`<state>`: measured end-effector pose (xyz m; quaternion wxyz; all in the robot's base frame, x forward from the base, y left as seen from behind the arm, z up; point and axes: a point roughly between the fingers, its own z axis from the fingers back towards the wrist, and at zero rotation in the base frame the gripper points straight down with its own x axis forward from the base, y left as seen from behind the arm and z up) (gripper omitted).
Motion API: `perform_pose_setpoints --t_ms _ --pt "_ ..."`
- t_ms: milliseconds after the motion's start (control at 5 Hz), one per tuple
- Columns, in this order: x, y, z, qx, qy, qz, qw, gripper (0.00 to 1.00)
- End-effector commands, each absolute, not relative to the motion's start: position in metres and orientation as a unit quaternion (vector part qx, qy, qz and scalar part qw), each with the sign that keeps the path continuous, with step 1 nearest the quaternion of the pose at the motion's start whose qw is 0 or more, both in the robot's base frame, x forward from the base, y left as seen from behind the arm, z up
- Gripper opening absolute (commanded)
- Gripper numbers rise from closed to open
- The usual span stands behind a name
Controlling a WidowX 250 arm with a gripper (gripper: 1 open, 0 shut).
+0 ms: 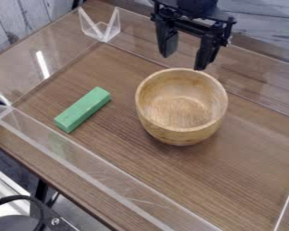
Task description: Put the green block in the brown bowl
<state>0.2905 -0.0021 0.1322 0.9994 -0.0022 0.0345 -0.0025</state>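
One green block [83,110], one bowl [182,106]

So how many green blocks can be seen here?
1. The green block lies on the table, beside the brown bowl, on its left in the picture. The bowl's inside shows no other.
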Motion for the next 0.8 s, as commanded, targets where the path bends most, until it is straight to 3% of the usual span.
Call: perform_pose_setpoints --t_ms 0,600 --pt "0.287 0.002 0.126 -0.001 0.044 -0.006 0.999 1.00" --pt "0.241 0.066 0.129 0.001 0.030 -0.007 1.000 1.00"
